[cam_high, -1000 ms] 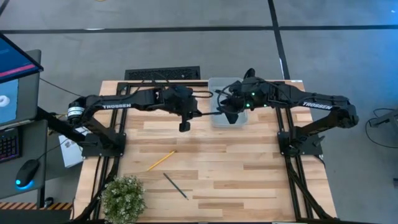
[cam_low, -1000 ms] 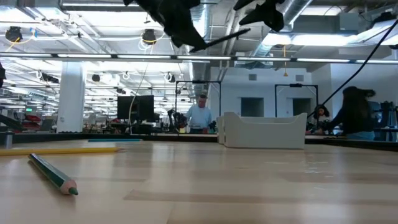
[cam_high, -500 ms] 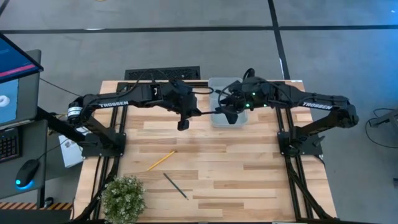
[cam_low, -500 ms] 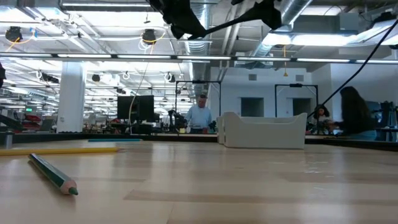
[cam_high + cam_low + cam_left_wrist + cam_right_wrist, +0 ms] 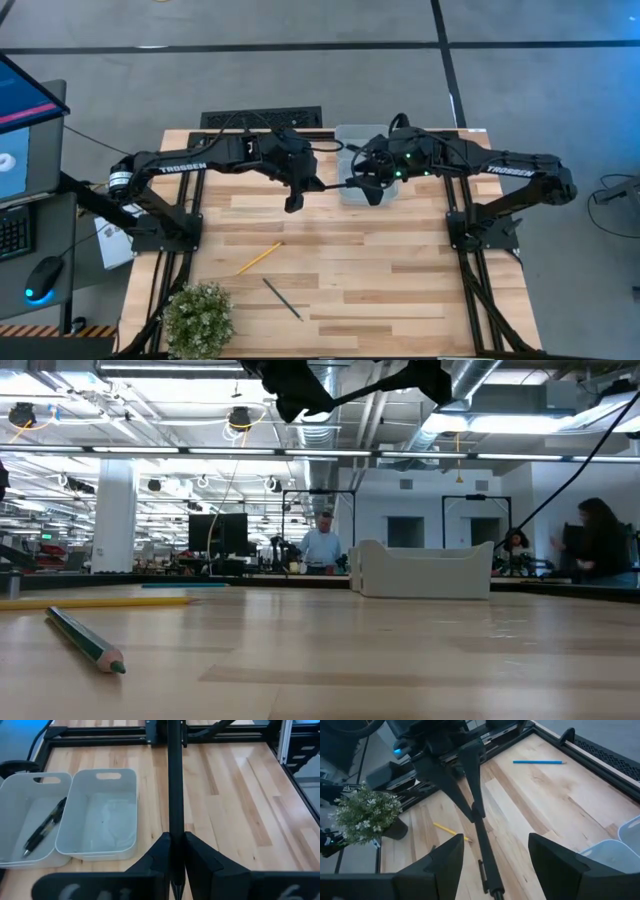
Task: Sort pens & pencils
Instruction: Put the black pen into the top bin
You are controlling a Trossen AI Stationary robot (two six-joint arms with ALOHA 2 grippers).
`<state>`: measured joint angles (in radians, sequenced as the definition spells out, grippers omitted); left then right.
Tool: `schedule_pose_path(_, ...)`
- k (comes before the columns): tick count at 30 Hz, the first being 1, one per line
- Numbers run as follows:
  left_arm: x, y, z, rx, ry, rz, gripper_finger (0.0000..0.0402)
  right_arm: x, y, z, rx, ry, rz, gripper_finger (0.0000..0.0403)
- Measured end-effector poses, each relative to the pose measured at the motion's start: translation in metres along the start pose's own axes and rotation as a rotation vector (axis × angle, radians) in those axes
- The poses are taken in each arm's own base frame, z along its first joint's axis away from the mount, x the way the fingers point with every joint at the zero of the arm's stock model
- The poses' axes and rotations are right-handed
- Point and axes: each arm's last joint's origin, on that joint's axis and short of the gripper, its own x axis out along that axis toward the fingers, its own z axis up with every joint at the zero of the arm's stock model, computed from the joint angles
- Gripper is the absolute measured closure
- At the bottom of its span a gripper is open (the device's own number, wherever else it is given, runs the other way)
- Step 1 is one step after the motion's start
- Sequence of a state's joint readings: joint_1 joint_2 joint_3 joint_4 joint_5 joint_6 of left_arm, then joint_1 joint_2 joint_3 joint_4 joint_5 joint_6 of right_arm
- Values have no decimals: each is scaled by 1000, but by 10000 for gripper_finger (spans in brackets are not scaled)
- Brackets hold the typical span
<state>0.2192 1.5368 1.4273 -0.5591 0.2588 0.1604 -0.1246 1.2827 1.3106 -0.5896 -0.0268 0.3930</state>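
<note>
A black pen (image 5: 335,184) hangs in the air between my two grippers, above the table's far half. My left gripper (image 5: 176,836) is shut on it, and it points toward the table's right. My right gripper (image 5: 495,840) is open, and the pen's free end (image 5: 491,887) stands between its fingers without touching them that I can see. A yellow pencil (image 5: 258,258) and a dark stick (image 5: 282,298) with a sharpened green tip (image 5: 112,664) lie flat on the near half. A blue pencil (image 5: 538,762) lies near the far edge. Another pen (image 5: 45,827) lies in a white bin (image 5: 15,855). My left gripper pinches the black pen between its two fingers near one end (image 5: 176,851). The pen runs on forward past the fingertips, along the fingers rather than across them. It is lifted clear of the table, and in the low view it slants upward toward my right gripper (image 5: 420,375).
Two white bins stand side by side near the far edge, one (image 5: 100,810) with nothing in it that I can see; my right arm covers them in the high view (image 5: 350,135). A potted plant (image 5: 198,315) stands at the near left corner. People move in the room beyond.
My left gripper has risen a little with the pen still shut in it, so the pen stands higher above the table. My right gripper has barely moved.
</note>
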Motion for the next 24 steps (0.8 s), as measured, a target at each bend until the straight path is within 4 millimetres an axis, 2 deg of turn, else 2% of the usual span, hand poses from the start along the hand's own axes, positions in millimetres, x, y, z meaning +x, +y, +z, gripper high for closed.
schedule_pose_path(24, -1, 2, 12, 30, -116, 30, 370, 0, 0, 0, 18, 1, -1, 159)
